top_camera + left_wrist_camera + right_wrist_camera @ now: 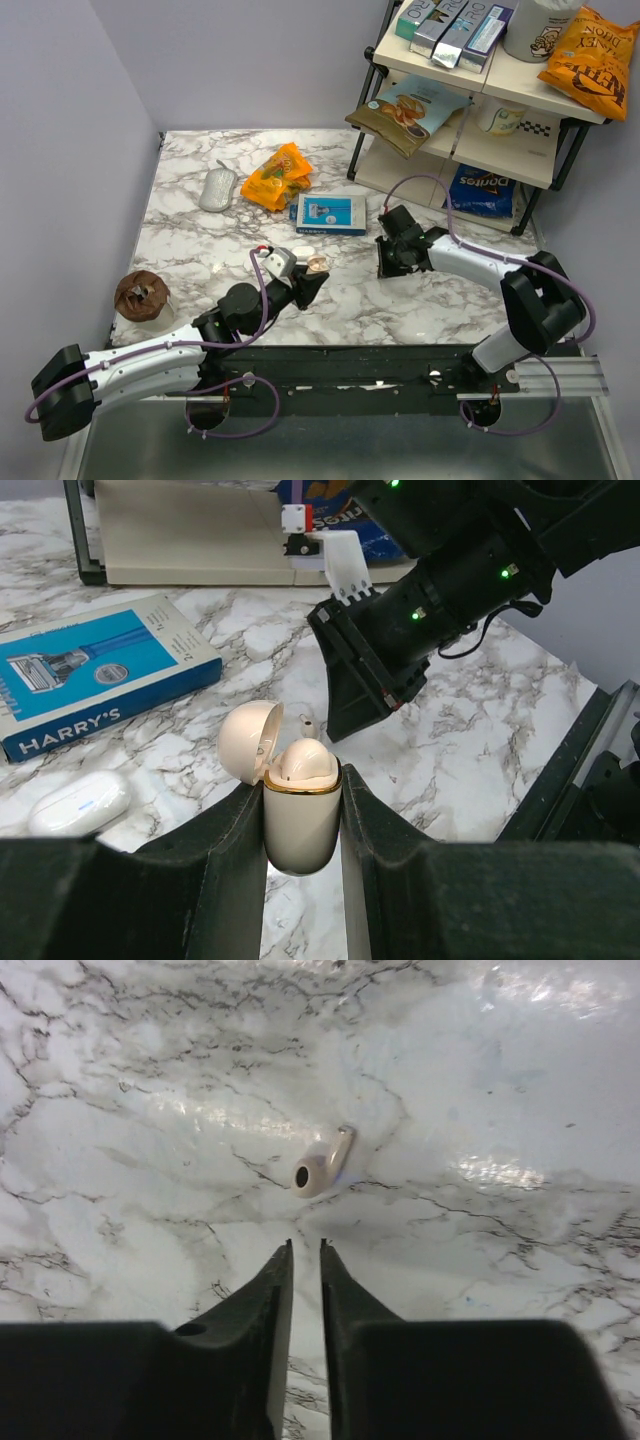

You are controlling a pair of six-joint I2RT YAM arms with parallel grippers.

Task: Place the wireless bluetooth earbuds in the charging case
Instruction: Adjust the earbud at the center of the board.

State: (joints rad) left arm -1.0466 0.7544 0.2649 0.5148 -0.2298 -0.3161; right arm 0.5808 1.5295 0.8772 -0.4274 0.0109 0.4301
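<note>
L claw point(302, 798) clamps lid-open charging case point(300, 835); R claw point(305, 1250) slightly parted near loose earbud point(318, 1165); razor box point(95, 680) nearby.

The left tool point(300, 798) hides the charging case's point(302, 830) lower sides, and the blue box point(100, 685) runs off-frame.

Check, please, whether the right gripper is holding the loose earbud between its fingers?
No, the earbud lies on the table just ahead of the right gripper, with nothing between its fingers.
</note>
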